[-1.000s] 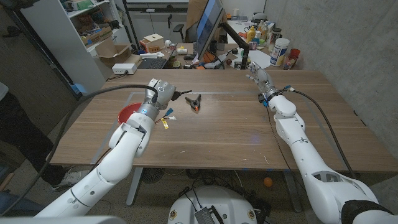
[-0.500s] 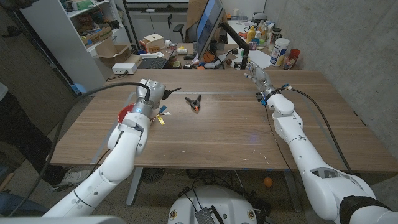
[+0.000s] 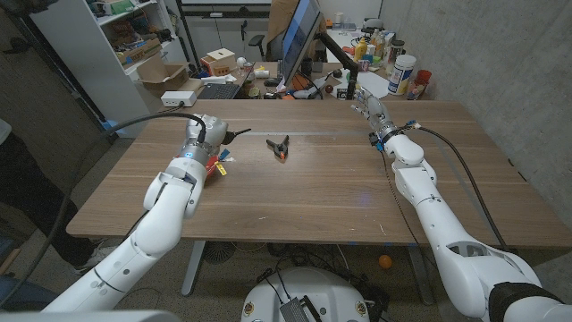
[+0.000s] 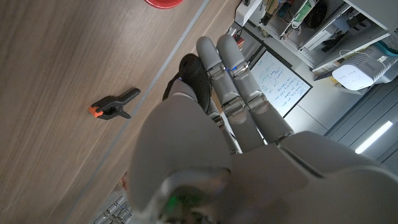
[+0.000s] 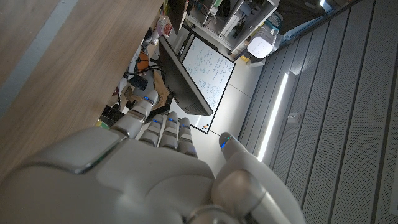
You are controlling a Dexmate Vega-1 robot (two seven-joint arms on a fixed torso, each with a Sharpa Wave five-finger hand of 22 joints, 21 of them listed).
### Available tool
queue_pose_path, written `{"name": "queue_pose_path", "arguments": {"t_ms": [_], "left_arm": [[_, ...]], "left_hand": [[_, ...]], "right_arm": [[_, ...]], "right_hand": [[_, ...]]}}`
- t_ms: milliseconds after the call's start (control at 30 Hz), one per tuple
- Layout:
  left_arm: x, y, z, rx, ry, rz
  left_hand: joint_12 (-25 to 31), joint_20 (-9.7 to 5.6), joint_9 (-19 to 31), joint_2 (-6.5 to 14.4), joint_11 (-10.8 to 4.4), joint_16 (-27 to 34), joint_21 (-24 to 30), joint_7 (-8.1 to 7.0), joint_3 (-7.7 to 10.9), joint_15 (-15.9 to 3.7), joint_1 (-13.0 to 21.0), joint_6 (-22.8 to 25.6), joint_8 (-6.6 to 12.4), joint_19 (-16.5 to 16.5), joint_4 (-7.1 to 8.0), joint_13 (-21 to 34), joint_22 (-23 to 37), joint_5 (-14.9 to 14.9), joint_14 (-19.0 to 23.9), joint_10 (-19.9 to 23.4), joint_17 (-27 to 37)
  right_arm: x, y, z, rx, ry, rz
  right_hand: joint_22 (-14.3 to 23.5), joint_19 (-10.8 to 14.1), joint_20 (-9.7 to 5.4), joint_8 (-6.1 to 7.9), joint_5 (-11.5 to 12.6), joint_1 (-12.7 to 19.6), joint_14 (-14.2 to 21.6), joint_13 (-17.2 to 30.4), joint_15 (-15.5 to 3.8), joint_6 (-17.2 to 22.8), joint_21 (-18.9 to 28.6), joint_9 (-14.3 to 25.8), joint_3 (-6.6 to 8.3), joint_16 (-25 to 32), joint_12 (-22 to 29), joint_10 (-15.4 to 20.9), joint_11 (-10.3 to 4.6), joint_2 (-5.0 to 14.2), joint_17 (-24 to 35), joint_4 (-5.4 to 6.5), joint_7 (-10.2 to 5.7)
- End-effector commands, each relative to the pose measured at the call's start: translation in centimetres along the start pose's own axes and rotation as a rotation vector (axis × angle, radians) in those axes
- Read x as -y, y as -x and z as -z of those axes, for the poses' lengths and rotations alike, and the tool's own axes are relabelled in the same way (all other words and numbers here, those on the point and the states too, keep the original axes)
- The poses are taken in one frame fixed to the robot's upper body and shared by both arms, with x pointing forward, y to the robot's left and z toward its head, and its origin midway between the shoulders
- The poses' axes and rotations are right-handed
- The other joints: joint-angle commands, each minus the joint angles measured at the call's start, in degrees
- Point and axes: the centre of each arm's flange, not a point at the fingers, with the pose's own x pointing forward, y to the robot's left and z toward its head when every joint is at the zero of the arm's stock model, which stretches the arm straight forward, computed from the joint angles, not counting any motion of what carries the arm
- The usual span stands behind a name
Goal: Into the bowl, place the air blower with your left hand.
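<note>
The left robot hand point(image 3: 217, 146) grips the black air blower point(image 4: 193, 76); loosening before reaching the red bowl point(image 4: 165, 2) would drop it onto the surface point(image 3: 322, 192).

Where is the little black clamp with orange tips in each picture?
Head view: the clamp lies mid-table, just on the robot's side of the pale stripe.
Left wrist view: the clamp lies on the wood, close beside the same pale stripe.
Right wrist view: not in it; the pale stripe crosses the wood.

Cluttered lab: shelves point(image 3: 125, 27), monitor point(image 3: 299, 36), whiteboard point(image 4: 280, 81).
</note>
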Motion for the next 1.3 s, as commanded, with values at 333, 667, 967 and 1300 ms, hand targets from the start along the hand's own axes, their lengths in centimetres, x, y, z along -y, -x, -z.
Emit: {"name": "queue_pose_path", "arguments": {"t_ms": [333,667,967,1300], "left_arm": [[1.6,1.1,2.7,0.003,-0.06,0.056],[2.6,0.3,4.0,-0.139,-0.103,0.141],[4.1,-0.5,5.1,-0.178,-0.11,0.18],[6.0,-1.7,5.6,-0.205,-0.138,0.187]], "left_hand": [[0.03,-2.22,0.08,-0.15,-0.81,0.11,0.43,3.33,3.0,-3.26,0.35,4.53,-0.01,-0.14,3.2,0.28,0.17,-0.1,2.82,1.42,0.4],[-0.14,-2.01,0.08,-0.16,-0.68,0.19,0.55,3.65,2.99,-3.22,0.16,4.84,-0.27,0.05,3.55,0.27,0.17,-0.18,2.99,1.6,0.6],[-0.14,-1.98,0.09,-0.23,-0.67,0.16,0.6,3.68,2.99,-3.23,0.09,5.22,-0.38,0.12,3.73,0.26,0.16,-0.23,2.95,2.05,0.71],[-0.41,-2.01,0.1,-0.33,-0.96,0.08,0.6,3.65,3.02,-3.23,0.11,5.34,-0.63,0.09,3.87,0.26,0.13,-0.29,2.82,1.9,0.82]], "right_arm": [[-0.7,-0.8,0.3,-0.009,0.002,-0.017],[-0.9,-0.8,0.4,-0.008,0.0,-0.016],[-0.9,-0.8,0.4,-0.01,0.003,-0.016],[-0.7,-0.6,0.4,-0.012,0.005,-0.007]], "right_hand": [[0.29,0.37,-1.48,0.02,0.28,0.09,0.22,0.12,-0.37,0.4,0.36,0.07,0.49,0.33,0.02,0.52,-0.16,1.5,0.18,0.15,-0.01],[0.29,0.36,-1.46,0.0,0.3,0.08,0.2,0.12,-0.35,0.38,0.35,0.07,0.51,0.32,0.0,0.49,-0.2,1.51,0.18,0.16,-0.02],[0.29,0.36,-1.44,-0.01,0.31,0.08,0.23,0.12,-0.37,0.39,0.35,0.07,0.53,0.33,-0.03,0.45,-0.19,1.53,0.18,0.17,-0.03],[0.29,0.36,-1.44,-0.02,0.33,0.07,0.22,0.12,-0.37,0.41,0.34,0.07,0.55,0.31,-0.02,0.5,-0.14,1.52,0.18,0.18,-0.03]]}}
